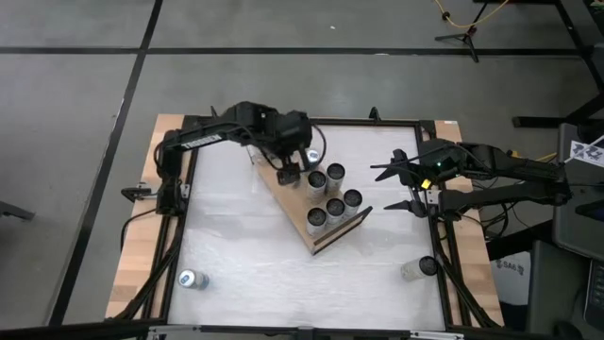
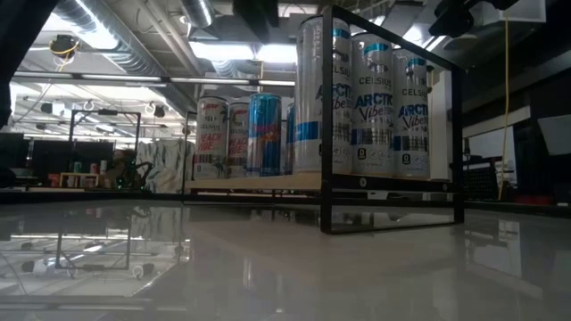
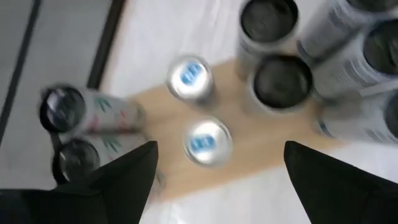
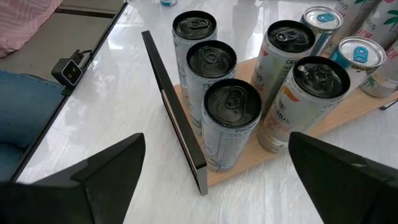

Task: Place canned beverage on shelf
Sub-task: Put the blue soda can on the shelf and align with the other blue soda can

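Observation:
The shelf (image 1: 283, 194), a light-brown board with black wire rails, lies slantwise mid-table. Several cans stand upright on it (image 1: 335, 208), dark-topped ones (image 4: 231, 99) at its near-right end. Two silver-topped cans with blue tabs (image 3: 207, 142) (image 3: 189, 78) stand toward its far-left end. My left gripper (image 1: 288, 173) hovers open over that end, its fingers on either side of the nearer blue-tab can and above it (image 3: 221, 146). My right gripper (image 1: 401, 186) is open and empty to the right of the shelf (image 4: 216, 140), facing its railed end (image 4: 177, 124).
Two more cans (image 3: 68, 112) stand on the board's far-left end. One can (image 1: 192, 280) stands near the table's near-left corner and another (image 1: 418, 268) sits near the near-right corner. The white table top between them is free.

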You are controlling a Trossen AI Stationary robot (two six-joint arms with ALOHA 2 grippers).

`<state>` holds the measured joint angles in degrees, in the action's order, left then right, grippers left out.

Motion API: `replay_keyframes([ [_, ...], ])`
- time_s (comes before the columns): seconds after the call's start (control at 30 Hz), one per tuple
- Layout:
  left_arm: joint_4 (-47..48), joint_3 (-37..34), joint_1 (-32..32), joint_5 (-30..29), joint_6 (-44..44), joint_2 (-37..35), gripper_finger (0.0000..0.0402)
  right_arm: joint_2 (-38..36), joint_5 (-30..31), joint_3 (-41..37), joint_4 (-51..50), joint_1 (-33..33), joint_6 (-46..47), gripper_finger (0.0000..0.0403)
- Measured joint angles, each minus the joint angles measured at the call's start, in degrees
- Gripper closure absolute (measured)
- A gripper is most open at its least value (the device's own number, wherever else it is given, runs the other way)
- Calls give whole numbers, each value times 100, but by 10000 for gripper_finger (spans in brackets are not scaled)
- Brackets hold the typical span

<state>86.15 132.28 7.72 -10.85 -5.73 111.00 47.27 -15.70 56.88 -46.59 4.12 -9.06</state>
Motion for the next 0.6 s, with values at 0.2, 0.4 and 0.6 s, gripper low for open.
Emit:
replay_keyframes([
  [0.2, 384, 64, -536, 163, -820, 7, 62, 0, 0, 0, 0, 0, 0, 10],
  [0.4, 388, 58, -1197, 963, -1749, 9, 62, 0, 0, 0, 0, 2, 0, 10],
  [0.6, 387, 58, -1949, 822, -3033, 9, 68, 0, 0, 2, -48, 0, 0, 10],
])
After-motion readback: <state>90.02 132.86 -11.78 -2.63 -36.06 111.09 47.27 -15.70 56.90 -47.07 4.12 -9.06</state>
